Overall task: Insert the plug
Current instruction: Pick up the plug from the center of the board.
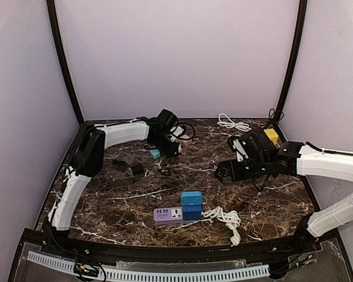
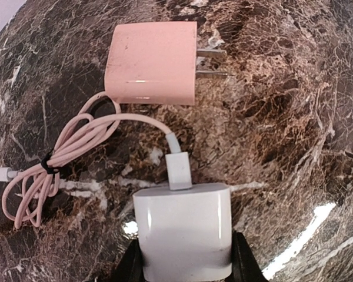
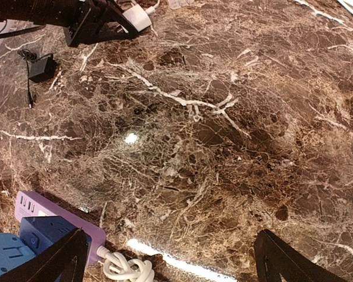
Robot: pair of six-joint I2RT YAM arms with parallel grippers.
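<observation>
A white plug (image 2: 182, 229) with a pale pink cable (image 2: 76, 153) in its front end lies on the marble table between my left gripper's (image 2: 185, 258) black fingers, which press on its two sides. In the top view this left gripper (image 1: 166, 143) is at the back centre-left. The purple power strip (image 1: 167, 215) lies at the front centre with two blue adapters (image 1: 192, 205) on it. My right gripper (image 1: 226, 170) hovers at mid-right, open and empty. In its wrist view the right gripper (image 3: 176, 258) frames bare marble, with the strip (image 3: 47, 211) at lower left.
A pink charger (image 2: 153, 61) with bare prongs lies just beyond the white plug. A small teal block (image 1: 155, 154) sits by the left gripper. A black adapter (image 1: 136, 169) lies at left. A white cord (image 1: 226, 218) coils by the strip. Another white cable (image 1: 234, 124) and a yellow block (image 1: 272, 135) lie at the back.
</observation>
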